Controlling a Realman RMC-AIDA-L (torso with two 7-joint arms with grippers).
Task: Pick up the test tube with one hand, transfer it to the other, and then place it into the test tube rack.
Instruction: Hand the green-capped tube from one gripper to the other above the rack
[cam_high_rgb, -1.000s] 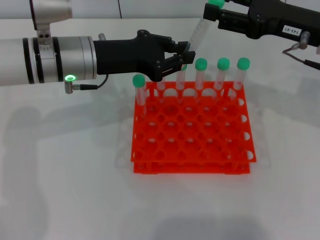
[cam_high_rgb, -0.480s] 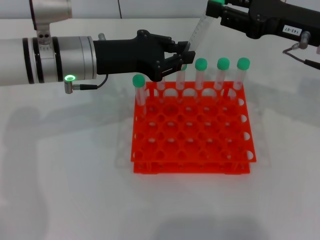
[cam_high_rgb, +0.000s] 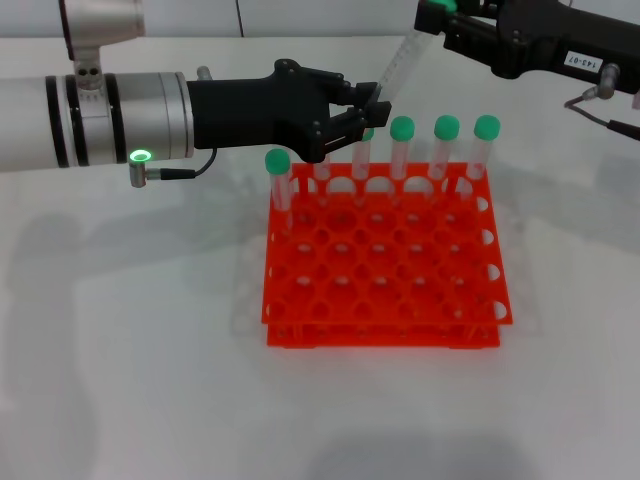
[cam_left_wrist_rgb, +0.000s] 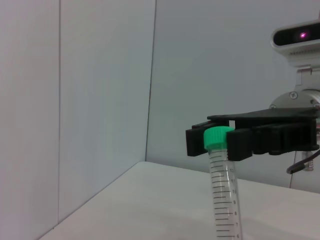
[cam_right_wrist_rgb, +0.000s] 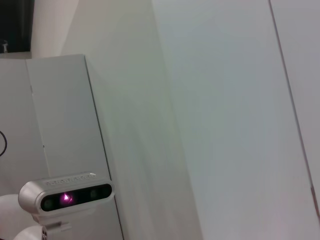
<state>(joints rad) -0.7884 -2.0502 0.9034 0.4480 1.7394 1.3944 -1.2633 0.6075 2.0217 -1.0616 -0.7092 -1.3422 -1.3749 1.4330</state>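
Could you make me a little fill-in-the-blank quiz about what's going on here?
1. The tube between the two grippers has a ____ cap.
2. The right gripper grips the tube at its ____ end.
3. The rack is coloured ____.
4. The rack's tubes stand in its ____ row.

Missing: green; cap; orange-red; back
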